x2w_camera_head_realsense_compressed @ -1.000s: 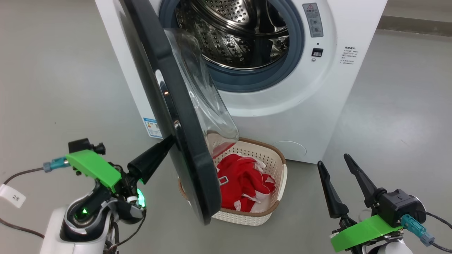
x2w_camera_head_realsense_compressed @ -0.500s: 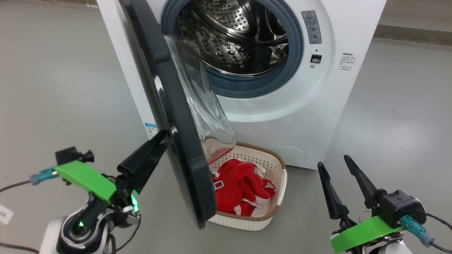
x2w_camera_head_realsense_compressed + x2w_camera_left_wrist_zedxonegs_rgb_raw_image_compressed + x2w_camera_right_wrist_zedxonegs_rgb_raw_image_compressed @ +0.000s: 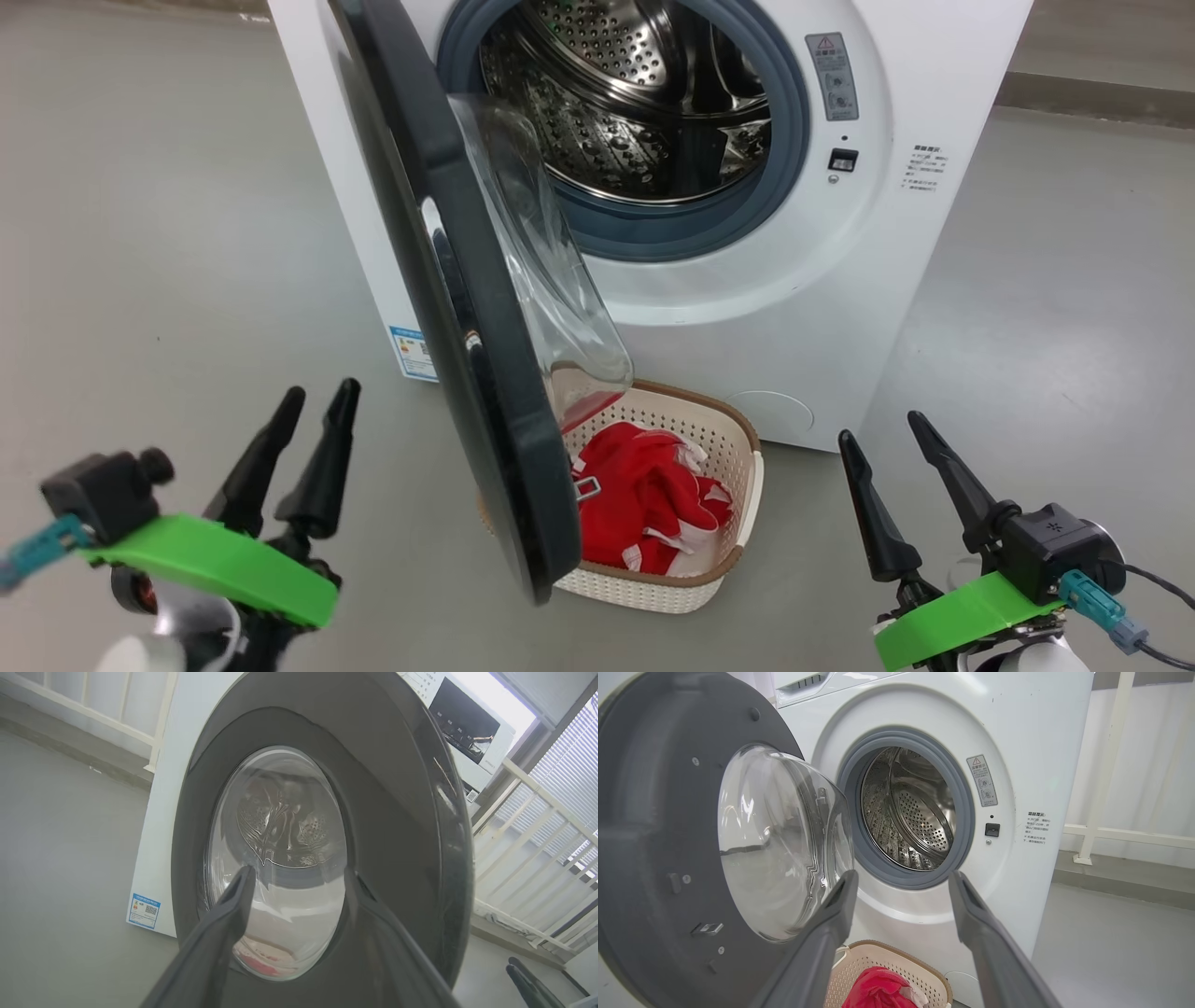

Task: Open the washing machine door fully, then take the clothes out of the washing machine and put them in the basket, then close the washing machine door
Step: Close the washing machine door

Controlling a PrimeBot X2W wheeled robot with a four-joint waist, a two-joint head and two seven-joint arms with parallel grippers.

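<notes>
Red clothes [image 3: 644,495] lie heaped in the basket [image 3: 750,446], which sits on the floor [image 3: 140,233] right against the washer [image 3: 812,308], below its round mouth. The door [image 3: 467,308] stands swung out about halfway, its lower edge hanging over the basket's left side, with the steel drum [image 3: 635,103] showing behind it. The left hand [image 3: 322,390], fingers spread and holding nothing, hovers to the left of the door's outer face, apart from it. The right hand [image 3: 879,427], also spread and empty, hangs to the right of the basket.
</notes>
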